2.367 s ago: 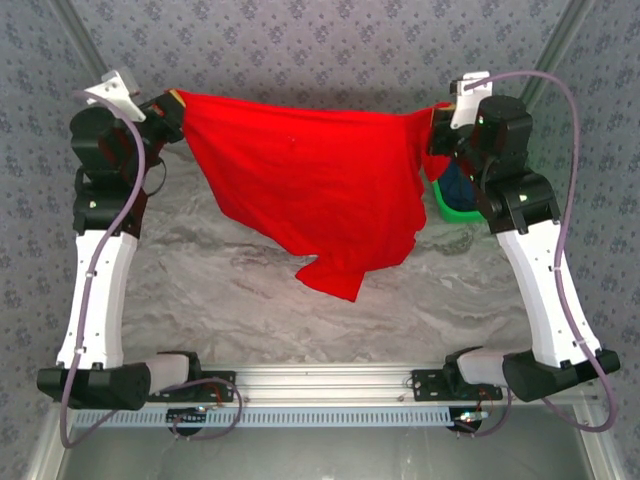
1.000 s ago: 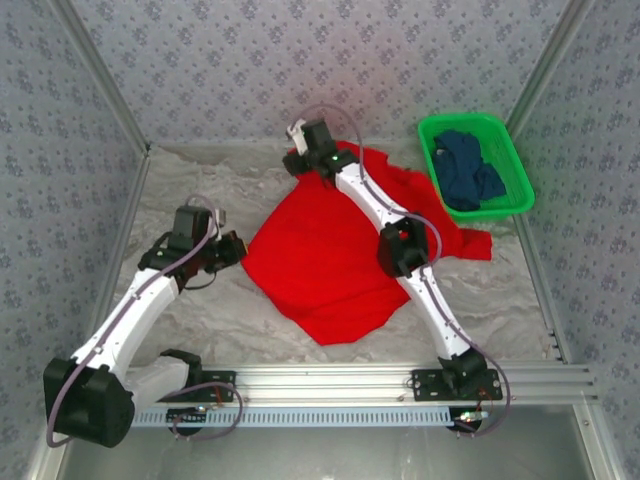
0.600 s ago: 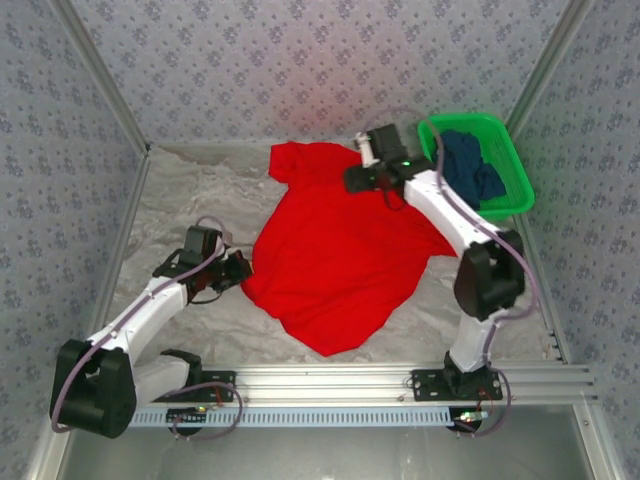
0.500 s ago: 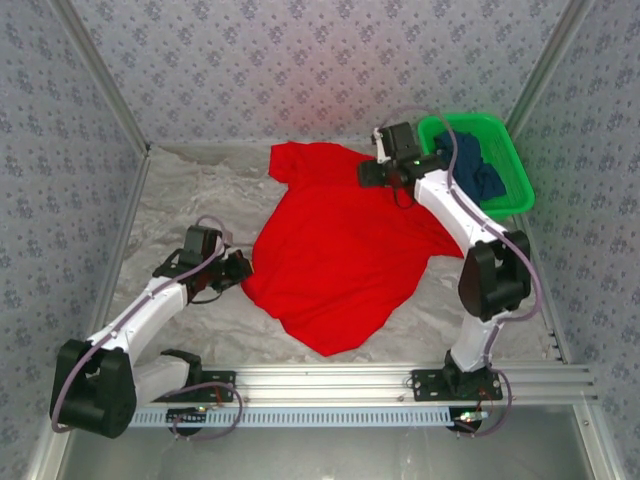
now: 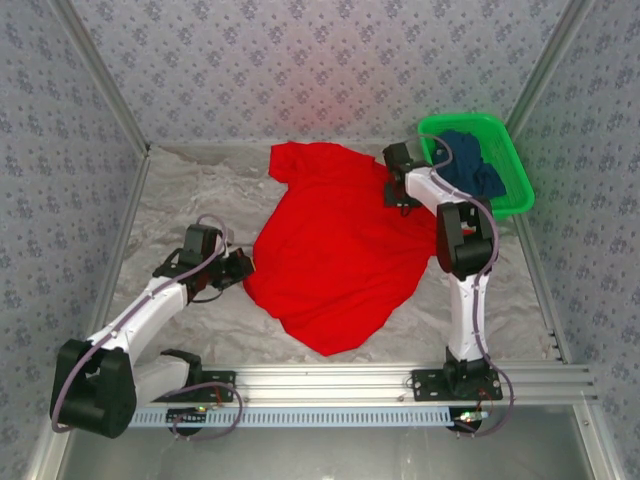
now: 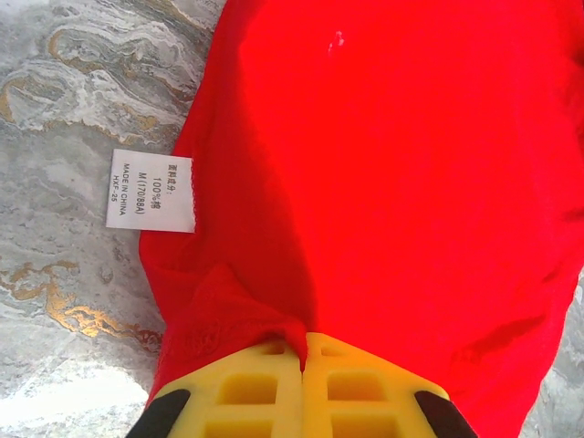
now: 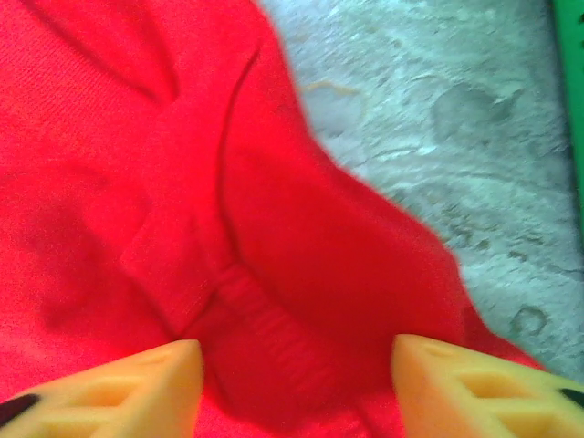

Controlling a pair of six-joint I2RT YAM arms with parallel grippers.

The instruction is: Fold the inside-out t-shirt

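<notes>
Though plain red overhead, t-shirt (image 5: 335, 250) with care label (image 6: 151, 190) close-up.

Top view bright, even, diffuse light; shadows faint. Right wrist view blurred; left wrist sharp, label (image 6: 151, 190) legible. Red t-shirt (image 5: 335, 245) oversaturated.

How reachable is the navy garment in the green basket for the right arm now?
Probably yes: the right gripper is open above the red t-shirt, just beside the green basket, where the navy garment lies uncovered.
</notes>
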